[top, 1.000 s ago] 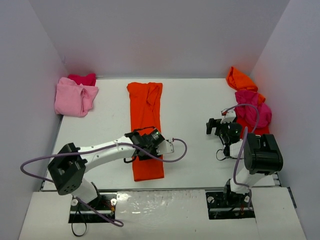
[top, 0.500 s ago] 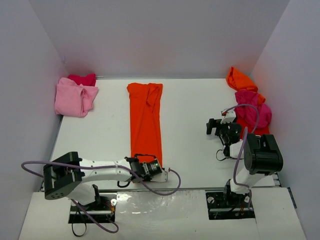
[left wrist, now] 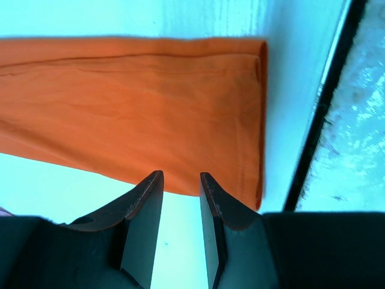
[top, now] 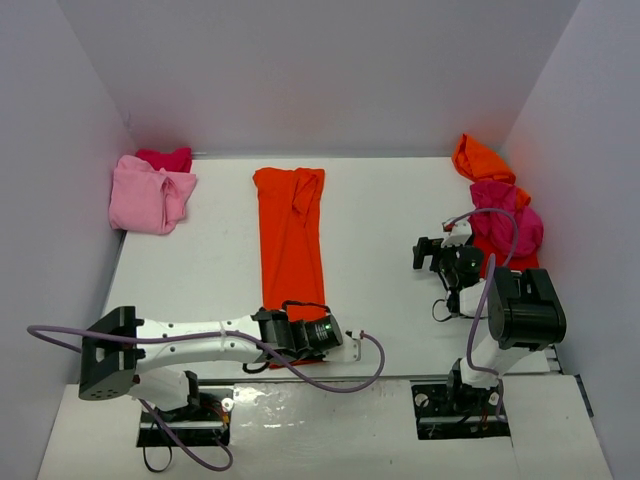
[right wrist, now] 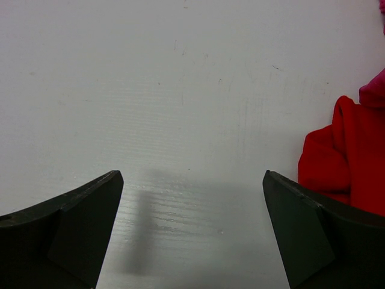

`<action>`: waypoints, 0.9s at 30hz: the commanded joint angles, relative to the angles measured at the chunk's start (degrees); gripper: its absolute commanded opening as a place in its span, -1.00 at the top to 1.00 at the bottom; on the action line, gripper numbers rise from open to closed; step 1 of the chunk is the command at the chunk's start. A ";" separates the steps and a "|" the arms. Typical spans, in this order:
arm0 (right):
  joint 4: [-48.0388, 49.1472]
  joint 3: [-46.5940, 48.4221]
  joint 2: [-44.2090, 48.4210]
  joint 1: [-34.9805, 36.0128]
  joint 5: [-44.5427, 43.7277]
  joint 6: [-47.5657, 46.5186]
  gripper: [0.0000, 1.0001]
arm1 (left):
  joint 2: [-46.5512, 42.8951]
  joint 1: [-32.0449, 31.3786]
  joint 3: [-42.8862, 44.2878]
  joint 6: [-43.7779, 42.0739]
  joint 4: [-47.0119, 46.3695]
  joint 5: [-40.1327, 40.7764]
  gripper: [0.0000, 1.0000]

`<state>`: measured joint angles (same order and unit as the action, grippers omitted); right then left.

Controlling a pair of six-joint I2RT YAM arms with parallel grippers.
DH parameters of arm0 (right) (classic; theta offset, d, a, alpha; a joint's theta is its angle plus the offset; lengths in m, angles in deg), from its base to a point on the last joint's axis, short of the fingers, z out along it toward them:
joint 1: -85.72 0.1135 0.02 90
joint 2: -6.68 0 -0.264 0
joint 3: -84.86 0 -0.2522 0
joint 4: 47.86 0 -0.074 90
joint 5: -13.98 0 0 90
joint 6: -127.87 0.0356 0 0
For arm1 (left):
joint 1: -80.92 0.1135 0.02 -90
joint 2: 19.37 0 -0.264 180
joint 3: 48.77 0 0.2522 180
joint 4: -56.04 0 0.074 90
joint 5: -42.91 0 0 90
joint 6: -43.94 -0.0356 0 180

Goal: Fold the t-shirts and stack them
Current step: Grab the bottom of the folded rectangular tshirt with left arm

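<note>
Progress is partial: pink tees [top: 145, 198] are stacked far left, orange-red tee [top: 290, 240] is laid mid-table as a long strip, right heap [top: 505, 225] is left unfolded. Nothing is pinched by left gripper [left wrist: 180, 176], parted narrowly at the strip's near hem; right gripper [right wrist: 192, 174] is gaped wide, empty.

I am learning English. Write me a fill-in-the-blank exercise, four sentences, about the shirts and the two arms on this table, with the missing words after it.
1. The long shirt in the middle of the table is ____ in colour.
2. The pink shirt lies in the far ____ corner.
3. On the right arm, the jaws stand wide ____.
4. The left arm has its jaws at the ____ end of the long shirt.
Missing words: orange, left, open, near.
</note>
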<state>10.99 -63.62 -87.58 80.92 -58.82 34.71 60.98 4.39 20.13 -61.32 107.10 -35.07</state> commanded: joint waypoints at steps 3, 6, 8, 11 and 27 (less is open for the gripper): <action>10.45 1.31 1.36 0.34 -0.94 -1.06 -1.00 | -3.19 -0.09 4.68 1.89 7.59 -9.85 0.44; 10.45 1.31 1.36 0.32 -0.94 -1.06 -1.00 | -2.42 -0.04 5.66 1.29 8.75 -12.96 0.44; 10.45 1.31 1.36 0.32 -0.94 -1.06 -1.00 | -2.00 -0.18 5.79 0.77 8.72 -14.57 0.45; 10.41 1.31 1.36 0.40 -0.94 -1.06 -1.00 | -0.24 -0.25 6.12 0.95 7.56 -14.58 0.45; 10.45 1.31 1.42 0.38 -0.94 -1.15 -1.00 | 8.37 -0.28 5.30 3.02 -0.94 -13.82 0.46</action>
<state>11.00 -63.62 -87.58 80.92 -58.87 34.65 69.08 4.37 24.43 -60.08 109.64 -49.22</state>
